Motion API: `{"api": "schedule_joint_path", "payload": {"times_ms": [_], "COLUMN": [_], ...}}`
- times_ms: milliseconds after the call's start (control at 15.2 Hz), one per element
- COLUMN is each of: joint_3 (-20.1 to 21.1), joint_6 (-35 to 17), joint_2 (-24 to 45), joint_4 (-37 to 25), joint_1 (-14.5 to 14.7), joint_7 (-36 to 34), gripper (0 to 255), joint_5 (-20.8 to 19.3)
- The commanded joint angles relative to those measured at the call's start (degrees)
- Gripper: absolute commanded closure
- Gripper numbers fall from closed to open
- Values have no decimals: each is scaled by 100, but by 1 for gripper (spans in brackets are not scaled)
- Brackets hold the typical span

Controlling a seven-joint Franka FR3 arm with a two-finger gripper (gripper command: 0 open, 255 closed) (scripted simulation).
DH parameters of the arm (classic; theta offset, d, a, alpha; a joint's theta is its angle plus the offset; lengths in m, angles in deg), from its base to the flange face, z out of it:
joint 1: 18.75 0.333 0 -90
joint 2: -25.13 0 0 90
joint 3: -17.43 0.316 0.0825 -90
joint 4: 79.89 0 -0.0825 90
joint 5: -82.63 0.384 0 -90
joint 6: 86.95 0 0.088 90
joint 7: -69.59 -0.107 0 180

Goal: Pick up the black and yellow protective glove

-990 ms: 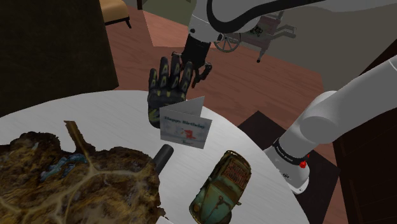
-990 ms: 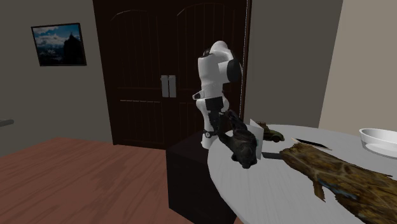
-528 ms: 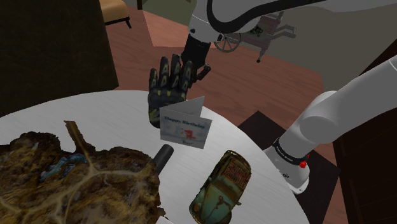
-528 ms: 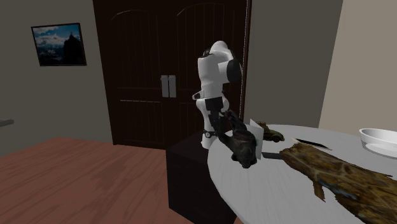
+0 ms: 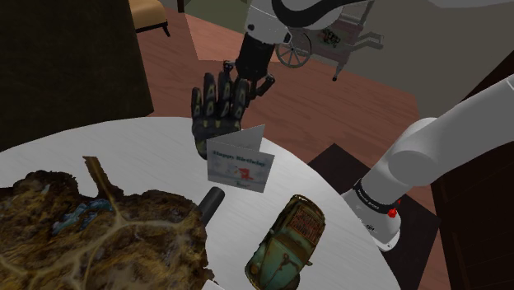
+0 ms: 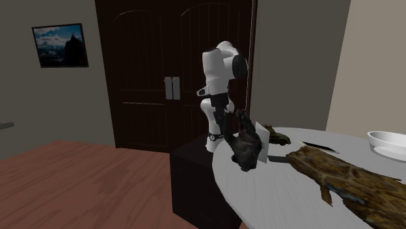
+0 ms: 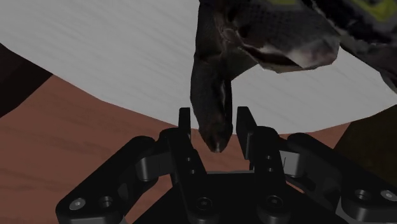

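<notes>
The black glove with yellow-green marks [image 5: 216, 111] hangs fingers-up over the far edge of the round white table [image 5: 148, 148], just behind the standing card. My gripper [image 5: 247, 82] is shut on it from the far side. In the wrist view the two black fingers clasp one dark finger of the glove [image 7: 213, 95] at the gripper [image 7: 215, 127], with the table's white top beyond. In the second exterior view the glove [image 6: 247, 146] dangles below the gripper [image 6: 229, 123] above the table's edge [image 6: 273, 188].
A folded birthday card [image 5: 239, 161] stands right in front of the glove. A rusty green toy car [image 5: 288, 239], a short black cylinder [image 5: 210, 200] and a rugged brown relief slab [image 5: 82, 231] lie nearer. A white bowl [image 6: 389, 143] sits at the far side.
The arm has risen a little and the glove has gone up with it, now hanging slightly higher above the table's edge. Nothing else has moved.
</notes>
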State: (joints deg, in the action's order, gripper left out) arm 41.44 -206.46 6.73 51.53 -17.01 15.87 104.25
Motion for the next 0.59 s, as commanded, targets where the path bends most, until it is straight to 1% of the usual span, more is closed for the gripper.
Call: {"api": "schedule_joint_path", "payload": {"times_ms": [0,528], "joint_3": [-22,-105], "joint_6": [155,771], "joint_2": [-41,-156], "joint_4": [-124,-635], "joint_1": [-8,-40], "joint_7": [-31,-147], "gripper": [255,255], "joint_5": [-19,-94]}}
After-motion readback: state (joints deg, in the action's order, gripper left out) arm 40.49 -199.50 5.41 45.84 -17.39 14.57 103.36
